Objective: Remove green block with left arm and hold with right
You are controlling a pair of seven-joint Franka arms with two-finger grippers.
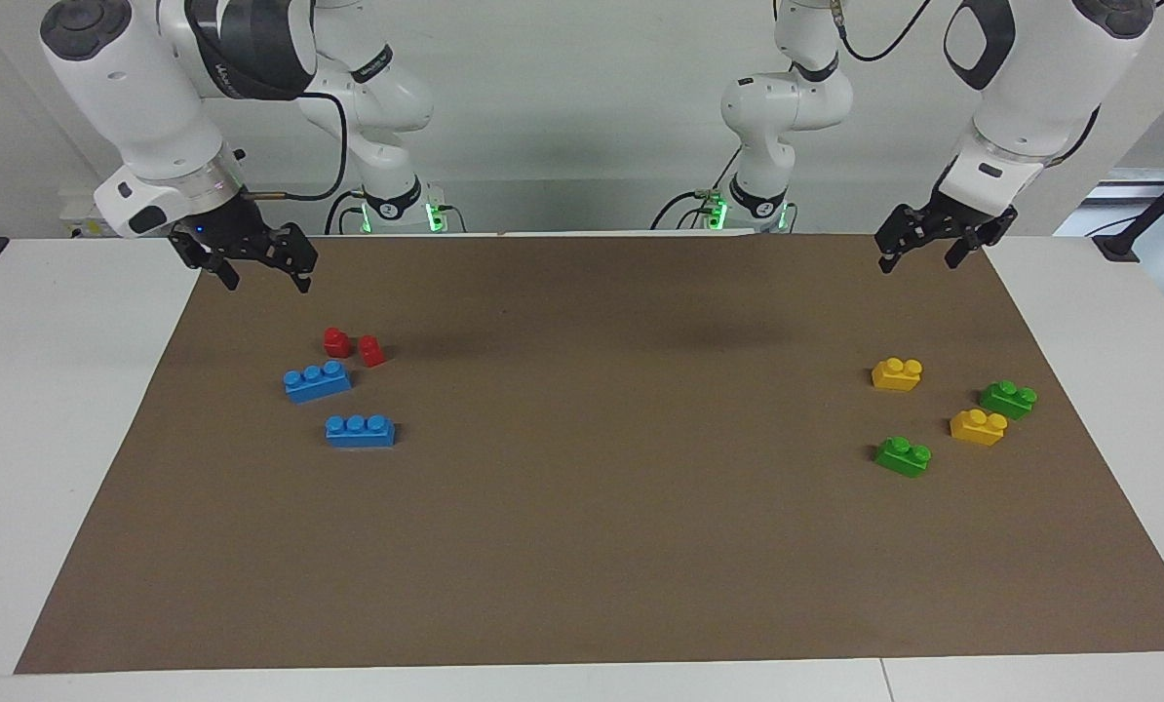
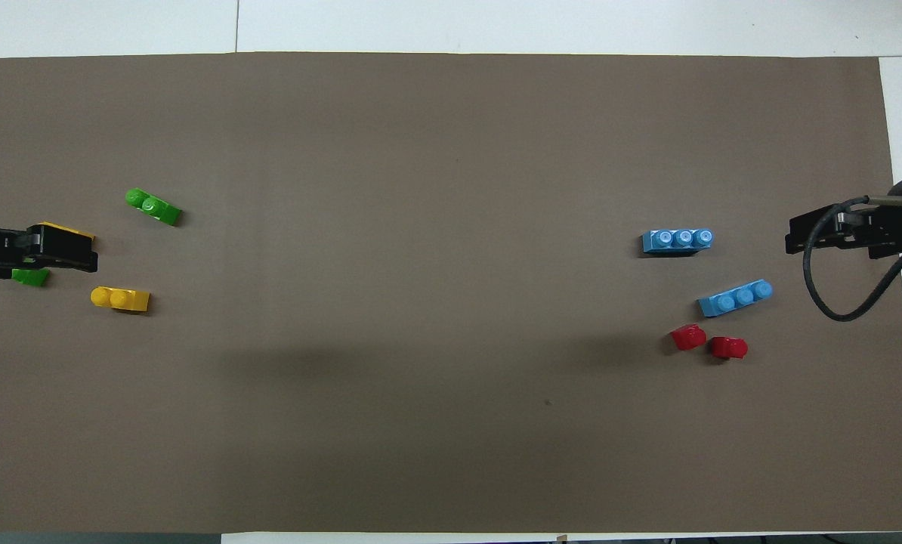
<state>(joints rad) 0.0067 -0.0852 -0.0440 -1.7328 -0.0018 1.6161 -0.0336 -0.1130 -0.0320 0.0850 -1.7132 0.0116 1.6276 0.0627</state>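
Note:
The bright green block (image 1: 902, 455) lies on the brown mat at the left arm's end, farthest from the robots of the bricks there; it also shows in the overhead view (image 2: 152, 206). A slightly darker green brick (image 1: 1008, 398) lies nearer to the robots, half covered in the overhead view (image 2: 30, 277). My left gripper (image 1: 921, 258) hangs open and empty in the air over the middle of the mat's left side, well apart from the blocks; it shows in the overhead view (image 2: 66, 251). My right gripper (image 1: 263, 276) hangs open and empty over the middle of the mat's right side.
Two yellow bricks (image 1: 897, 373) (image 1: 978, 426) lie beside the green ones. At the right arm's end lie two blue three-stud bricks (image 1: 317, 380) (image 1: 360, 430) and two small red bricks (image 1: 336, 341) (image 1: 371, 350). The brown mat (image 1: 582, 507) covers the white table.

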